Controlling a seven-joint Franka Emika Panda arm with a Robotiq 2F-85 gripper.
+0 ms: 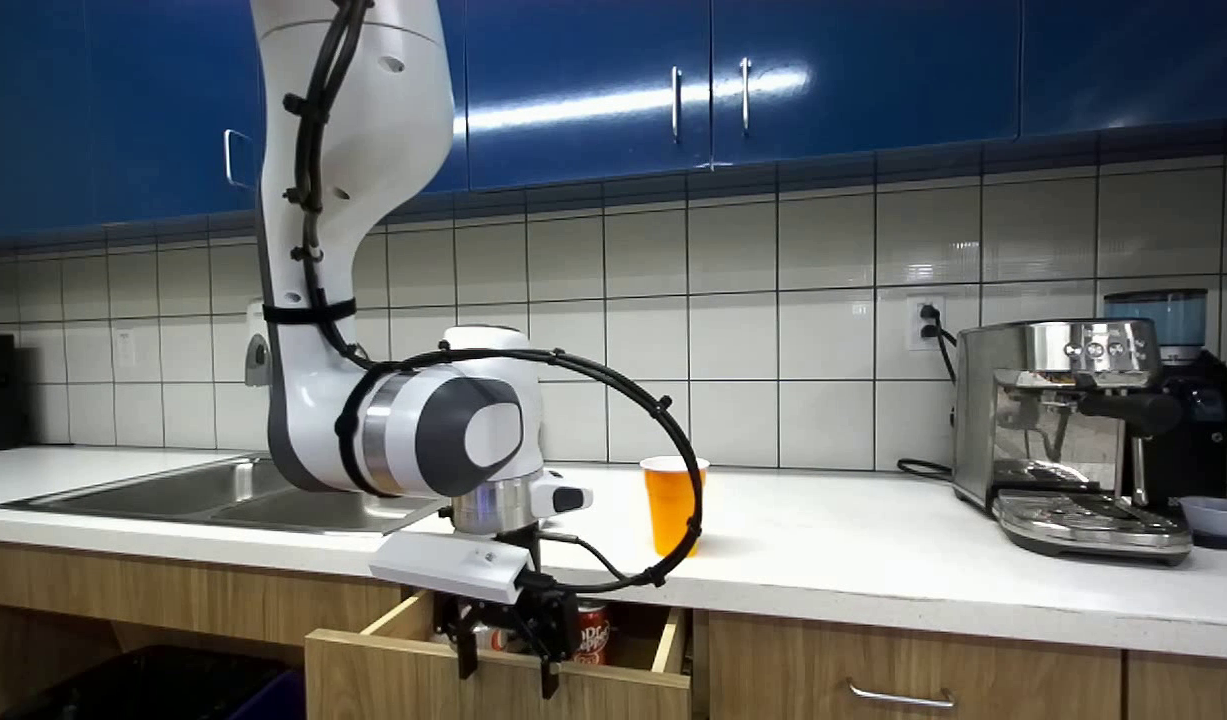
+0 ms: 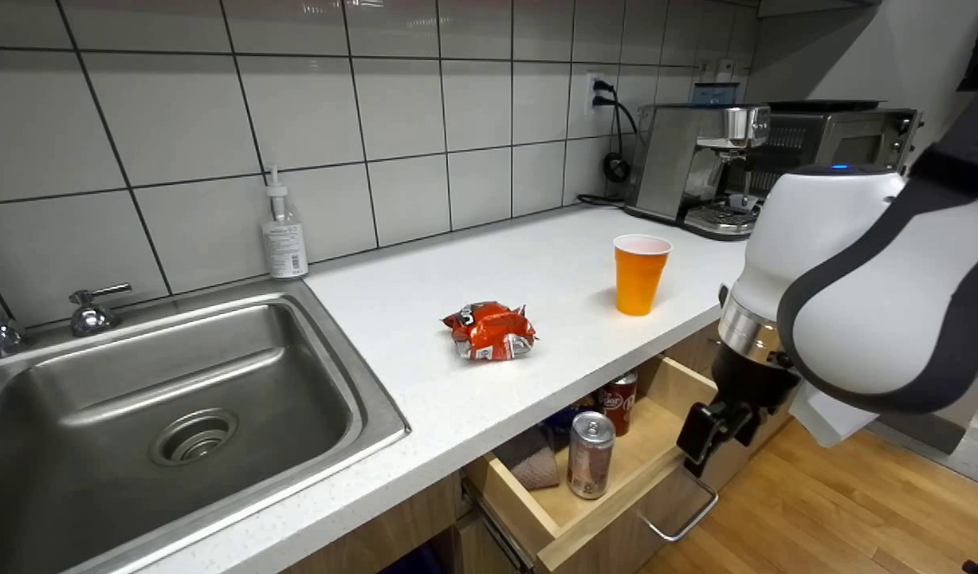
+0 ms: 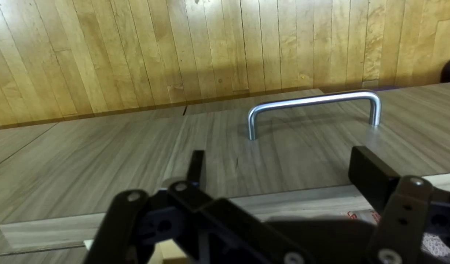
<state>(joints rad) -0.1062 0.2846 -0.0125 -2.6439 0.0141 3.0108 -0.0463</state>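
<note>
My gripper [image 1: 508, 670] is open and empty at the front panel of a pulled-out wooden drawer [image 1: 373, 672]. In the wrist view its fingers [image 3: 280, 165] are spread wide above the panel, with the silver bar handle [image 3: 313, 102] beyond the tips. The handle also shows in an exterior view [image 2: 680, 514], just below the fingers [image 2: 716, 446]. I cannot tell whether a finger touches the panel. Inside the drawer stand a silver can [image 2: 591, 462] and a red Dr Pepper can [image 2: 618, 402]. A grey cloth-like item [image 2: 532, 461] lies by the drawer's side wall.
An orange cup [image 2: 638, 279] and a crumpled red snack bag [image 2: 490, 331] are on the white counter [image 2: 393, 319]. A steel sink [image 2: 194, 375], a soap bottle [image 2: 284, 239] and an espresso machine [image 1: 1063, 430] are also there. Blue cabinets [image 1: 593, 90] hang above.
</note>
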